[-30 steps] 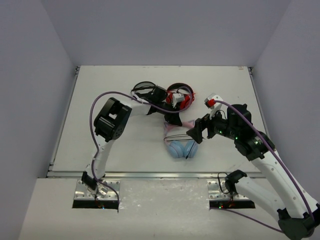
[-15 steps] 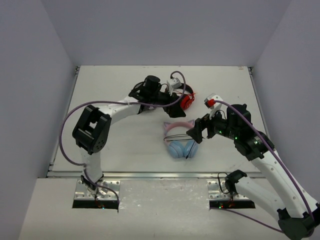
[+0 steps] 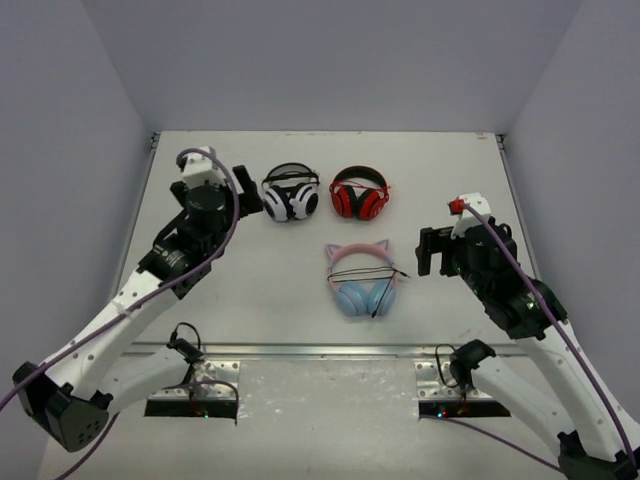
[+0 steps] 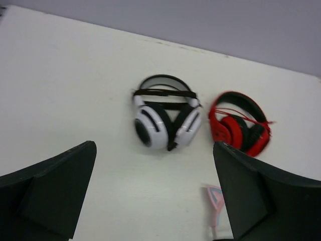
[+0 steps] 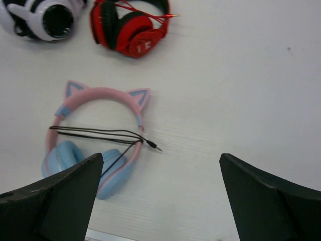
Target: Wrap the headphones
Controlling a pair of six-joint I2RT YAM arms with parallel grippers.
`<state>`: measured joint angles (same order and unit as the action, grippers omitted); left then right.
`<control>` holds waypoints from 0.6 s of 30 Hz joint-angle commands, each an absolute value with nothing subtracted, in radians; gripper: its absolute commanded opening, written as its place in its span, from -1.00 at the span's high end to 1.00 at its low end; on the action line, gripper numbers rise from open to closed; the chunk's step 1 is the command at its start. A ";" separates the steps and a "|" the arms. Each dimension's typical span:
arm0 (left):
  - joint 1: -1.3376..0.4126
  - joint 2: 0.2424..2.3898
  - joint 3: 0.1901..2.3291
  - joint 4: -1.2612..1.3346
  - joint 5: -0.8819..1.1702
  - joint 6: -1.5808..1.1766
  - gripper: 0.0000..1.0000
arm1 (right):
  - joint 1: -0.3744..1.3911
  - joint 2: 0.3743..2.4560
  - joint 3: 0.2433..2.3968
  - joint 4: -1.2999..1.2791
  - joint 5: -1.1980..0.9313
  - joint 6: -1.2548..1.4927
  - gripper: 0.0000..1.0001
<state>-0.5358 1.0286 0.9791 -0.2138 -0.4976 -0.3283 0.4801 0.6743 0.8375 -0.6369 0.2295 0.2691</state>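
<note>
The headphones, with a pink cat-ear headband and light blue cups, lie flat in the middle of the table. Their thin black cable runs in several strands across the two headband arms, and its plug rests on the table to the right. My right gripper hovers open just right of them; in the right wrist view it has nothing between its fingers. My left gripper is open at the back left. Its wrist view shows nothing held between its jaws.
White-and-black headphones and red-and-black headphones lie side by side behind the pink pair. The left gripper hovers high to the left of the white pair. A metal rail marks the near table edge, with grey walls around the other sides.
The left arm has swung back from the table's back centre to the left, and its gripper has opened. The right gripper has drawn back to the right, away from the pink headphones.
</note>
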 commanded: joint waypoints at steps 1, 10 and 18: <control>-0.505 0.889 0.917 -0.405 -0.845 -0.367 -1.00 | 0.480 0.666 0.884 -0.751 0.492 0.302 -0.98; -0.503 0.517 0.829 -0.468 -1.032 -0.160 -1.00 | 0.482 0.612 0.888 -0.801 0.518 0.288 -0.98; -0.505 0.331 0.712 -0.377 -0.901 -0.147 -1.00 | 0.480 0.572 0.870 -0.793 0.506 0.299 -0.98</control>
